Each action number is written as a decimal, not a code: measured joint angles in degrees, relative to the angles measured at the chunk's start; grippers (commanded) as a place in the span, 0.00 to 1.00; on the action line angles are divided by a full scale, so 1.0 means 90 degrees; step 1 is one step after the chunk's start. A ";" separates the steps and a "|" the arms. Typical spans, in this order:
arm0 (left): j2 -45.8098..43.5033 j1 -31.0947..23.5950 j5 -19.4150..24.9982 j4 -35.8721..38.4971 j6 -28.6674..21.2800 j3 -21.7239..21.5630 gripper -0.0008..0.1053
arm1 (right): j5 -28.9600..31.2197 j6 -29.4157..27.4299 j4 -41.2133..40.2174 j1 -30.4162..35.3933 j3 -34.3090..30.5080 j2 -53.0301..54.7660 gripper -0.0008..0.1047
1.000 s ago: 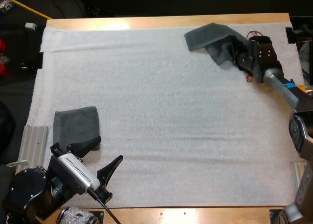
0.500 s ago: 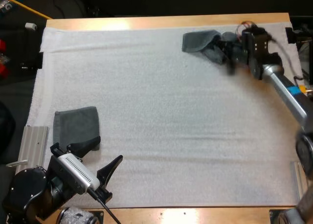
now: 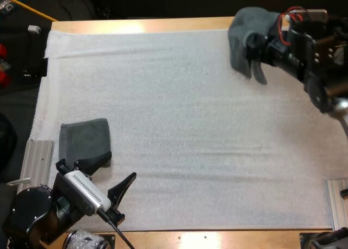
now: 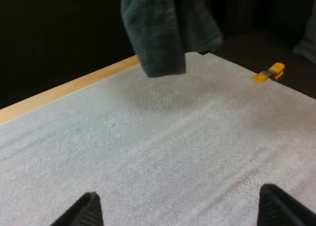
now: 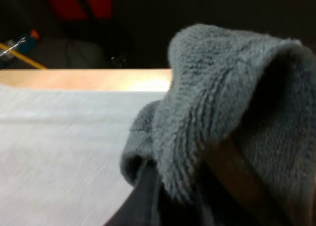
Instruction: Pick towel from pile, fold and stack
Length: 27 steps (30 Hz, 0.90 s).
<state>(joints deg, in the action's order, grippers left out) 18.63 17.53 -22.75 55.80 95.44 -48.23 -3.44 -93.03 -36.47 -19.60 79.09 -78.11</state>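
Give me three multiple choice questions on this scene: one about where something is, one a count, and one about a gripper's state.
1. Where does the folded towel lie?
A. On the mat, by the left gripper
B. At the far right corner
C. Mid-mat

2. How many towels show?
A. One
B. Two
C. Four

3. The right gripper is:
A. open over bare mat
B. shut on a hanging towel
C. resting on the folded towel

Key: 1 A, it lies at the near left beside that open gripper. 2 B, one is folded and one is held. 3 B, the left wrist view shows the towel hanging clear of the mat.
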 measured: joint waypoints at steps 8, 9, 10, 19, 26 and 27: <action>0.0000 0.0000 0.0000 0.0388 0.0000 0.0000 0.59 | 0.0000 -0.0016 -0.1870 -0.0806 0.0000 0.1131 0.01; 0.0000 0.0000 0.0000 0.0464 0.0000 0.0000 0.59 | 0.0000 -0.0015 -0.2095 -0.0933 0.0000 0.1233 0.01; 0.0000 0.0000 0.0000 0.0524 0.0000 0.0000 0.59 | 0.0000 -0.0015 -0.2340 -0.1058 0.0000 0.1320 0.01; 0.0000 0.0000 -0.0078 0.0752 0.0000 0.0000 0.59 | 0.0144 0.0476 -0.3648 -0.2570 -0.0205 0.1565 0.01; 0.0000 0.0000 -0.0120 0.0752 0.0000 0.0000 0.59 | 0.0923 0.1214 -0.2673 -0.3178 -0.1334 0.1368 0.01; 0.0000 0.0000 -0.0120 0.0752 0.0000 0.0000 0.59 | 0.0973 0.1298 -0.2435 -0.3177 -0.1459 0.1266 0.01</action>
<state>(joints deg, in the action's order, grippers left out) 18.63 17.53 -23.83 62.57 95.44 -48.23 5.32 -81.35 -58.39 -48.20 65.96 -66.71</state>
